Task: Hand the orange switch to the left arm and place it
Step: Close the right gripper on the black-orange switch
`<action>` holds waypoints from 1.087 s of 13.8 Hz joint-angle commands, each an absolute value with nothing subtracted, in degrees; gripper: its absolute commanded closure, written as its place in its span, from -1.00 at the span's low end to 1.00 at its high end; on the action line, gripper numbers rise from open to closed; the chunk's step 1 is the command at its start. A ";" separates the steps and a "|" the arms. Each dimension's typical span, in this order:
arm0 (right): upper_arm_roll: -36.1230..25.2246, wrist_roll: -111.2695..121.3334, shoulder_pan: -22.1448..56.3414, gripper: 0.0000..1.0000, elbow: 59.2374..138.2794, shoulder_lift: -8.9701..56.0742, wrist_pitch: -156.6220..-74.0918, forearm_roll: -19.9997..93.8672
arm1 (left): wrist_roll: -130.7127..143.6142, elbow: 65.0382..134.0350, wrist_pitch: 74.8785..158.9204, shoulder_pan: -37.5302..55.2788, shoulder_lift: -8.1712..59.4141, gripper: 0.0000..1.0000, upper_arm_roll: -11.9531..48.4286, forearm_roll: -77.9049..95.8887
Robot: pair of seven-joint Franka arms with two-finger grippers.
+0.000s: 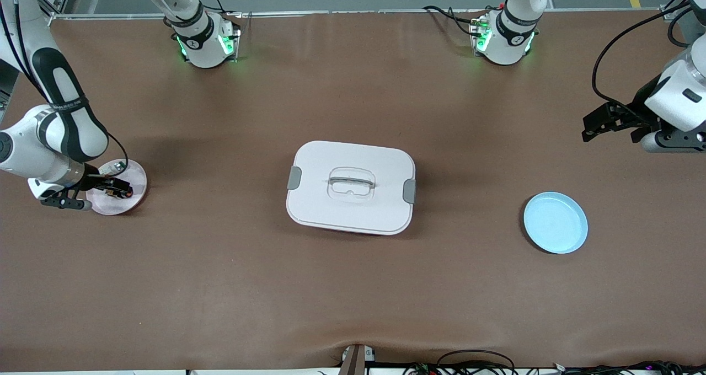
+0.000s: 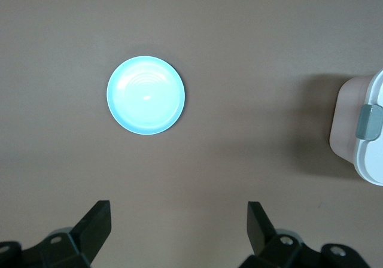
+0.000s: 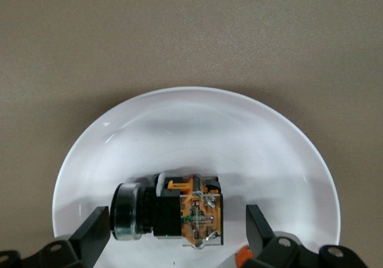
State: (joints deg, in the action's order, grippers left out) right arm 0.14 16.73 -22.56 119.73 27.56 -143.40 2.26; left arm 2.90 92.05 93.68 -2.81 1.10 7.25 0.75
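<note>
The orange switch, a small black blocky part with a silver ring at one end and an orange block at the other, lies on its side on the pink plate at the right arm's end of the table. The plate looks white in the right wrist view. My right gripper is low over the plate and open. In the right wrist view its fingers stand on either side of the switch the left one right up against its ring end, the right one with a gap. My left gripper is open and empty, waiting above bare table at the left arm's end; it also shows in the left wrist view.
The white lidded box with grey clips stands mid-table between the arms, and its edge shows in the left wrist view. An empty blue plate lies near the left arm's end. A small silver-white part also lies on the pink plate. A small orange bit shows by one finger.
</note>
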 commanded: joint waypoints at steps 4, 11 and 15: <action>1.14 17.84 -23.20 -1.00 119.09 28.21 -143.79 3.69 | 2.72 90.70 92.81 -2.90 1.67 -1.00 7.38 1.14; 1.14 17.67 -22.94 -0.77 117.34 29.18 -143.70 3.60 | 2.64 90.70 92.81 -2.90 1.67 -1.00 7.38 1.06; 1.23 18.02 -23.20 0.52 117.07 29.18 -143.61 3.60 | 2.64 90.70 92.81 -2.90 1.67 -1.00 7.38 0.97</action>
